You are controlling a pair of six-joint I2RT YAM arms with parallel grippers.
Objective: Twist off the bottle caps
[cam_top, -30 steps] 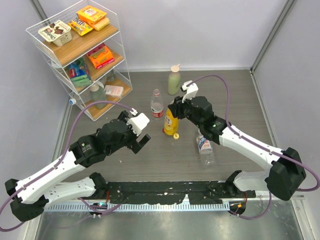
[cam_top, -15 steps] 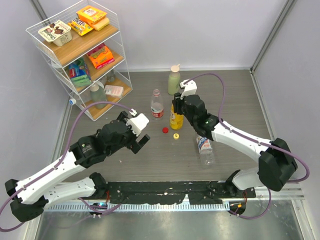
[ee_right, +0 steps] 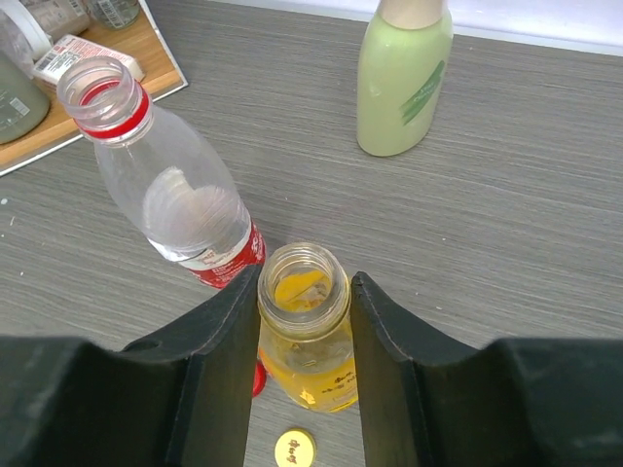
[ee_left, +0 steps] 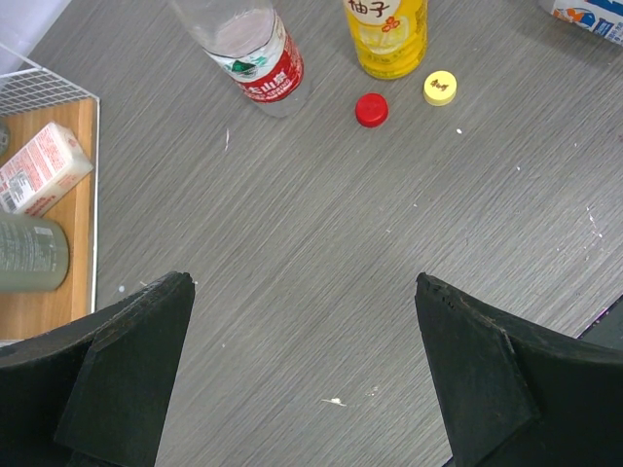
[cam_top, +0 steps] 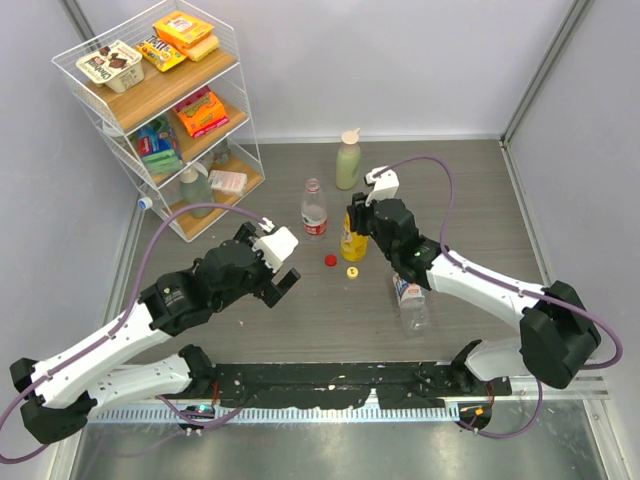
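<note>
**Two caps off and lying on the table, right arm at the juice bottle**

Nearest the arm bases, the left gripper (cam_top: 280,288) (ee_left: 307,389) hangs over bare grey table (cam_top: 330,335) with its fingers spread wide and nothing between them. To its right, a clear bottle with a blue label (cam_top: 410,300) lies on its side, partly under the right arm.

Just beyond the left gripper, the red cap (cam_top: 330,261) (ee_left: 371,110) and the yellow cap (cam_top: 352,272) (ee_left: 440,88) (ee_right: 294,448) lie flat on the table. They are near each other but apart, with the red one to the left. Both sit just in front of the yellow juice bottle (cam_top: 350,245) (ee_left: 387,34) (ee_right: 307,365), which stands upright with its mouth open.

The right gripper (cam_top: 353,218) (ee_right: 304,282) comes down over that bottle. Its fingers are drawn in against both sides of the neck, pinching it.

Just left of the juice bottle stands the clear water bottle (cam_top: 314,212) (ee_left: 255,49) (ee_right: 165,165). It has a red label, it is uncapped, and a red ring sits on its neck.

Farther back, the pale green bottle (cam_top: 347,160) (ee_right: 404,78) stands upright with its beige cap on.

At the far left is the wire rack (cam_top: 215,120), holding snack packs and bottles. Beside its foot, at the table's left edge, lies the pale blue-white cap (cam_top: 145,203), well apart from the other two.
</note>
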